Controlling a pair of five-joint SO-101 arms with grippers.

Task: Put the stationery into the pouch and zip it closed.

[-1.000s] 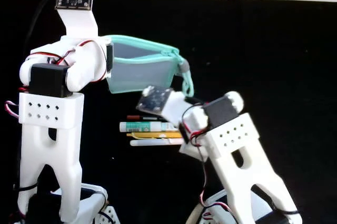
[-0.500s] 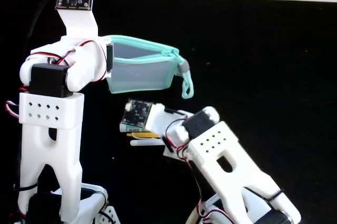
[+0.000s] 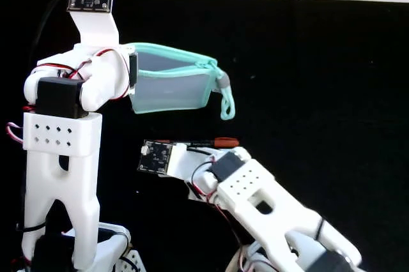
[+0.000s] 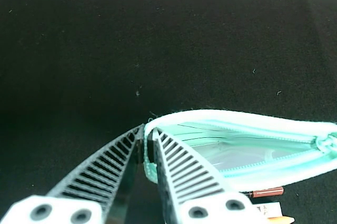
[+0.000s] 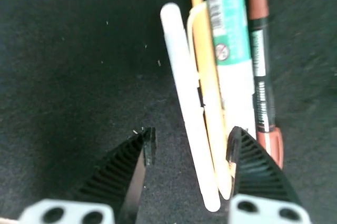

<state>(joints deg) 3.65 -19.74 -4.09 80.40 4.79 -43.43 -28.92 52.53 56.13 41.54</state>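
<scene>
My left gripper (image 4: pixel 148 141) is shut on the rim of the teal pouch (image 4: pixel 247 145) and holds it up off the table, mouth unzipped and gaping. In the high view the pouch (image 3: pixel 172 87) hangs from the left arm, its wrist strap (image 3: pixel 227 103) dangling. Below it the stationery lies side by side on the black cloth: a white pen (image 5: pixel 187 108), a yellow pen (image 5: pixel 208 92), a teal-and-white marker (image 5: pixel 229 50) and a red-brown pen (image 5: pixel 260 66). My right gripper (image 5: pixel 192 140) is open just above the ends of the white and yellow pens.
Black cloth covers the whole table, with a white wall strip along the far edge. In the high view the right arm (image 3: pixel 249 186) covers most of the stationery; the red-brown pen's end (image 3: pixel 220 142) sticks out beyond it.
The right arm has swung down and to the left, from beside the pouch to over the stationery, hiding most of it in the high view. The left arm and pouch stayed still.
</scene>
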